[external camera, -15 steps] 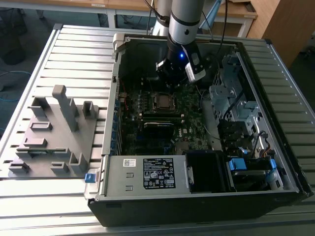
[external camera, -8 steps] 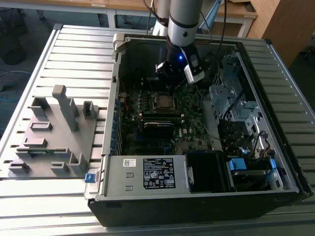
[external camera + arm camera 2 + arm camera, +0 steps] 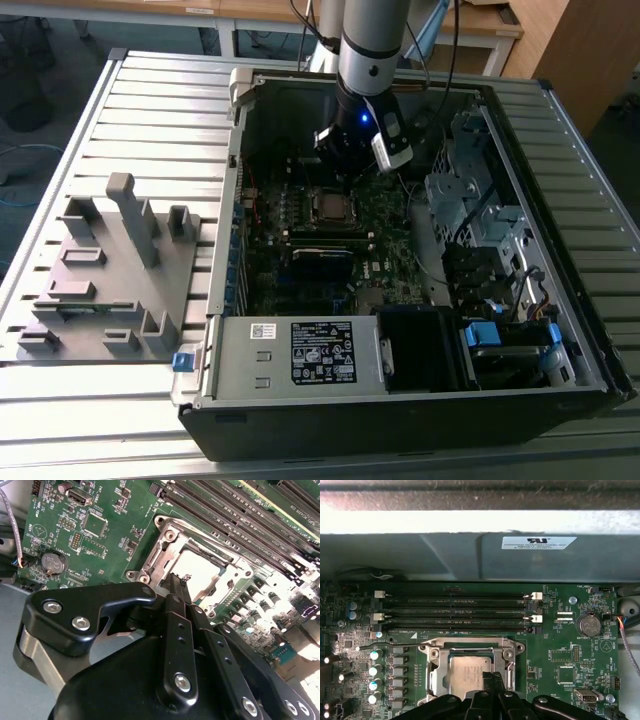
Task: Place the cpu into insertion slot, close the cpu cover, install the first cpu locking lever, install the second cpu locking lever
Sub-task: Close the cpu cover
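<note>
Gripper (image 3: 490, 676), fingers together, tips low at edge of seated cpu (image 3: 467, 670), cpu cover (image 3: 436, 675) down, likely to press, not grasp.

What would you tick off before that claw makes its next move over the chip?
1. cpu cover lying down flat: ok.
2. cpu flat inside the cover's cut-out: ok.
3. Claw shut, empty, tips over the cover's edge: ok.
4. Thin lever rod beside the cover latched: cannot tell.
5. Memory slots apart from the claw: ok.
</note>
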`<act>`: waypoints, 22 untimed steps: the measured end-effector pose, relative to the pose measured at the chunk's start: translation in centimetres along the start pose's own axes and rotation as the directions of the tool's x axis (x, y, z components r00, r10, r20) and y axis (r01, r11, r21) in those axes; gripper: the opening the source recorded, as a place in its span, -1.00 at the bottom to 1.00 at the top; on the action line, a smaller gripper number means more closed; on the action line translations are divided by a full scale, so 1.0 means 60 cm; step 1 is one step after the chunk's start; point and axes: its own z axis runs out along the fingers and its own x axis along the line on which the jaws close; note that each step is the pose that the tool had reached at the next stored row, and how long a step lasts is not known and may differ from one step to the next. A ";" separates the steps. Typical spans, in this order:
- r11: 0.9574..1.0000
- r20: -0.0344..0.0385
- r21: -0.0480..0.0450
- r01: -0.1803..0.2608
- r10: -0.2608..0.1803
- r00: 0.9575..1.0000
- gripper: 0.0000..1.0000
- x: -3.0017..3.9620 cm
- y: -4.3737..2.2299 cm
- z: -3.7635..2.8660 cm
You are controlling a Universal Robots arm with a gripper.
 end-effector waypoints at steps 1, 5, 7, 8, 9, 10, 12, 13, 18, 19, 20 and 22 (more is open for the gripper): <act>1.000 0.000 0.000 0.000 0.000 1.000 -0.80 0.000 0.000 0.000; 1.000 0.000 0.000 0.000 0.000 1.000 -0.80 0.000 0.000 0.000; 1.000 0.000 -0.001 0.000 0.000 1.000 -0.80 0.000 0.000 0.001; 1.000 0.000 0.000 0.000 0.000 1.000 -0.80 0.000 0.000 0.002; 1.000 0.000 0.000 0.000 0.000 1.000 -0.80 0.000 0.000 0.002; 1.000 0.000 0.000 0.000 0.000 1.000 -0.80 0.000 0.000 0.002; 1.000 0.000 0.000 0.000 0.000 1.000 -0.80 0.000 0.000 0.002; 1.000 0.000 0.000 0.000 0.000 1.000 -0.80 0.000 0.000 0.002; 1.000 0.000 -0.001 0.000 0.000 1.000 -0.80 0.000 0.000 0.004; 1.000 0.000 0.000 0.000 0.000 1.000 -0.80 0.000 0.000 0.004; 1.000 0.000 0.000 0.000 0.000 1.000 -0.80 0.000 0.000 0.004; 1.000 0.000 0.000 0.000 0.000 1.000 -0.80 0.000 0.000 0.005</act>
